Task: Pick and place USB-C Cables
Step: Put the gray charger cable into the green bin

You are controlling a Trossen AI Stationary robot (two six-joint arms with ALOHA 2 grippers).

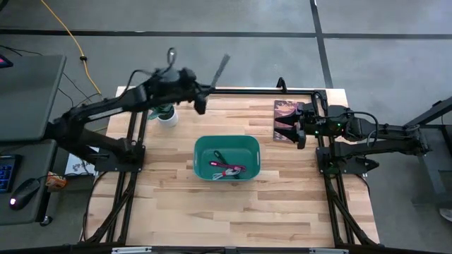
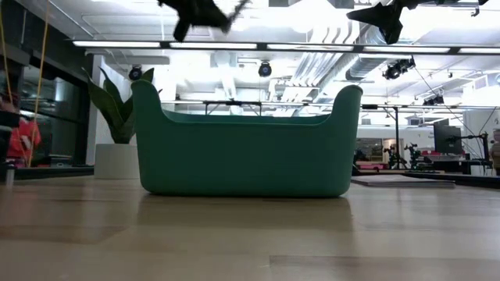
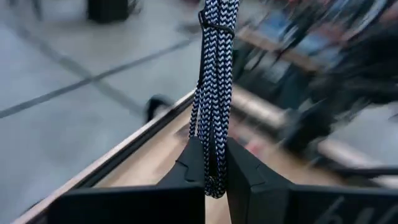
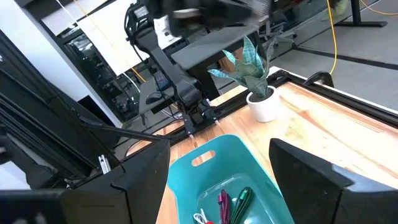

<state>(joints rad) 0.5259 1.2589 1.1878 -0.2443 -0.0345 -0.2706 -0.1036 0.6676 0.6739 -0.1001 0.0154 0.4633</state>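
Above wood table [image 1: 282, 204], left jaws [image 3: 214, 177] clamp grey braided cable [image 3: 214, 81]; right jaws [image 4: 217, 168] part open, empty.

Three cables [image 1: 227, 168] in bin [image 1: 201, 159], mid-table [image 1: 212, 212].

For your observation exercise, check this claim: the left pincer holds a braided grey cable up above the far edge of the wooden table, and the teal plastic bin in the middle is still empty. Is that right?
Not quite. The teal plastic bin is not empty: the high view shows cables lying inside it. The rest stands: the left pincer is shut on the braided grey cable above the wooden table's far edge.
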